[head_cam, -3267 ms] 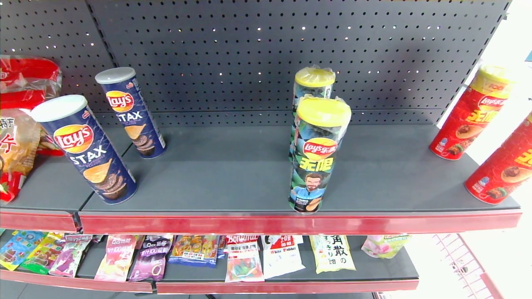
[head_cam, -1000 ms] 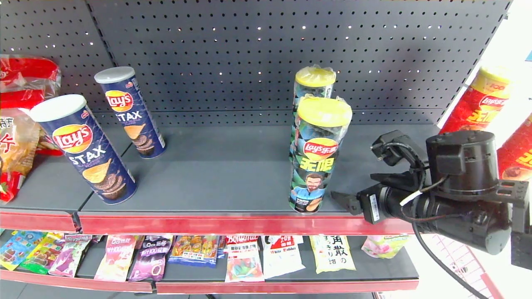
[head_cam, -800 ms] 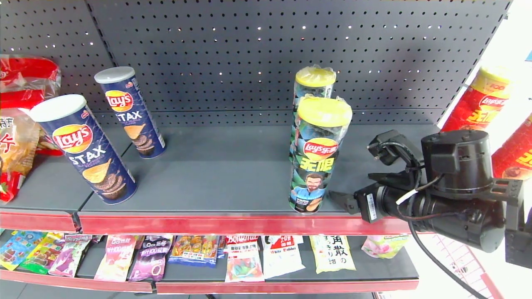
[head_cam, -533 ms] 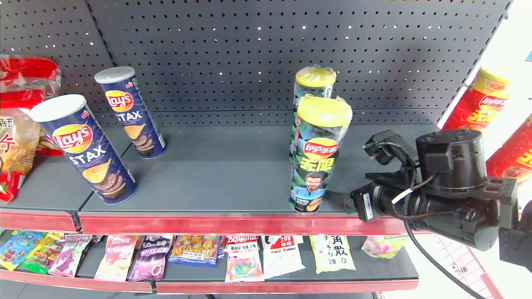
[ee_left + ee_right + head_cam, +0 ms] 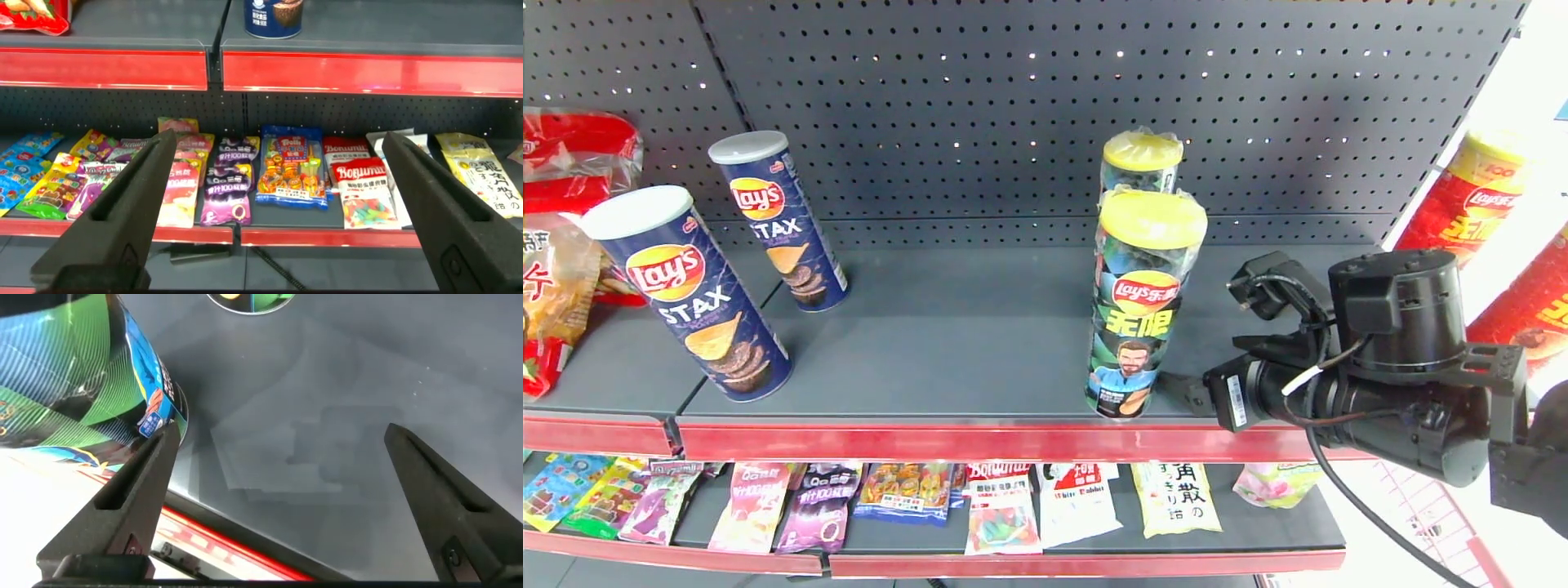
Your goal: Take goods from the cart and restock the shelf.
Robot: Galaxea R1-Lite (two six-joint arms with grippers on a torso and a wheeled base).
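Note:
Two green chip cans with yellow lids stand one behind the other on the grey shelf (image 5: 980, 343): a front can (image 5: 1139, 310) and a rear can (image 5: 1141, 159). The front can stands upright. My right gripper (image 5: 1205, 371) is open, low at the shelf's front edge, just right of the front can's base. In the right wrist view the gripper (image 5: 279, 433) faces bare shelf, with one finger (image 5: 131, 498) against the can's wall (image 5: 73, 376). My left gripper (image 5: 278, 136) is open and holds nothing, facing the lower shelf.
Two blue chip cans (image 5: 686, 294) (image 5: 776, 220) stand at the left and two red cans (image 5: 1462, 204) (image 5: 1527, 310) at the far right. Snack bags (image 5: 907, 490) lie on the lower shelf. A pink wire cart (image 5: 1437, 514) is at the bottom right.
My right arm came in from the right and crept left along the shelf's front edge. Its near finger reached the front green can, which has slid a little to the left.

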